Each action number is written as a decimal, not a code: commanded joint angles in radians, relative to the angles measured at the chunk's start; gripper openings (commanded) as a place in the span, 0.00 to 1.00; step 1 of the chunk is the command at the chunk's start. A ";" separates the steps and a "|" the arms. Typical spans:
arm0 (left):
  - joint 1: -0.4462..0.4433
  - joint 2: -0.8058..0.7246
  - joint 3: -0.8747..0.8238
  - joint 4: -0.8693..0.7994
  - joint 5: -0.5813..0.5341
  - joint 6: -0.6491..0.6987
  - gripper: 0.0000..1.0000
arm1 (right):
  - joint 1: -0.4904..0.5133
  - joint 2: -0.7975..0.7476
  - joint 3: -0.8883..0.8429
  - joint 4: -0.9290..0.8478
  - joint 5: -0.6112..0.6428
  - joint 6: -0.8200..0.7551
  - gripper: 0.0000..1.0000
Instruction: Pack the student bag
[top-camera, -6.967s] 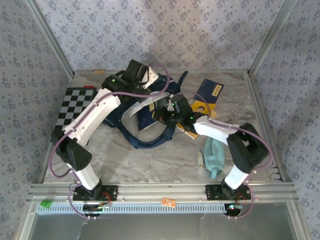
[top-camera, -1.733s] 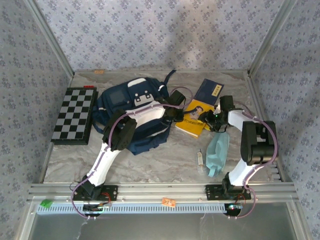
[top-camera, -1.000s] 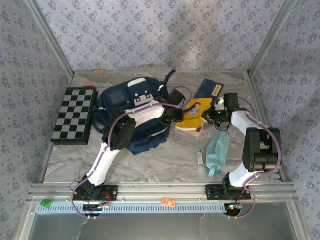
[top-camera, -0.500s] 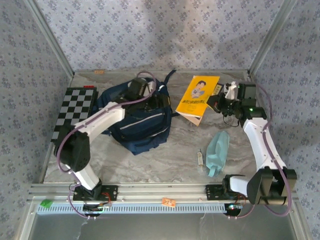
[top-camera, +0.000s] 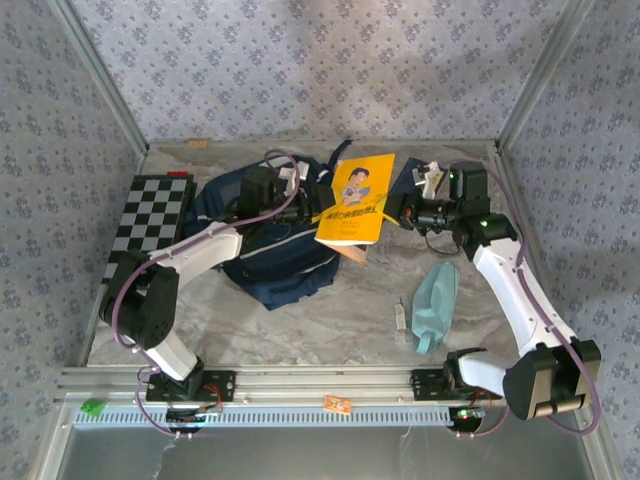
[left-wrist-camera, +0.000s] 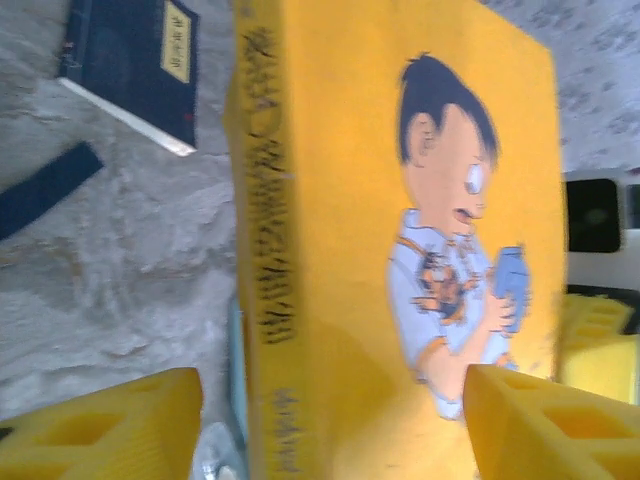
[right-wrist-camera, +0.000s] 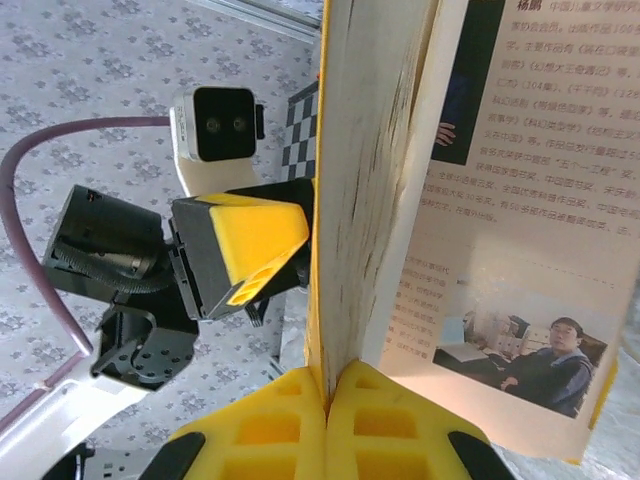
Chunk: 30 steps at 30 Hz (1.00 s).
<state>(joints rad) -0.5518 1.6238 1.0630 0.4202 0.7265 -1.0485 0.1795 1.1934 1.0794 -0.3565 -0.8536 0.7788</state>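
Pinching the yellow book (top-camera: 355, 198) by its edge in closed right gripper (right-wrist-camera: 328, 385), with left gripper (left-wrist-camera: 330, 405) open astride it, beside the navy backpack (top-camera: 285, 258).

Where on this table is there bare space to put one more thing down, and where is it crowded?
The table is bare along its near edge, between the student bag and the front rail, left of the teal pouch. The far middle is crowded: bag, lifted yellow book, navy book.

Overhead view looks down; 2 close wrist views share book (left-wrist-camera: 340, 250).
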 joint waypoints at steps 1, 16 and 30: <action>-0.008 -0.033 -0.012 0.147 0.054 -0.060 0.58 | 0.015 0.020 -0.013 0.106 -0.047 0.022 0.00; -0.026 -0.092 0.074 0.178 -0.007 -0.165 0.00 | -0.003 0.029 -0.122 0.111 -0.026 0.013 0.91; -0.031 -0.091 0.066 0.045 -0.111 -0.104 0.00 | 0.065 -0.028 -0.184 0.425 -0.077 0.203 0.62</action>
<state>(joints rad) -0.5880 1.5894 1.1248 0.4305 0.6449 -1.1870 0.2447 1.2060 0.8955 0.0090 -0.9054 0.9569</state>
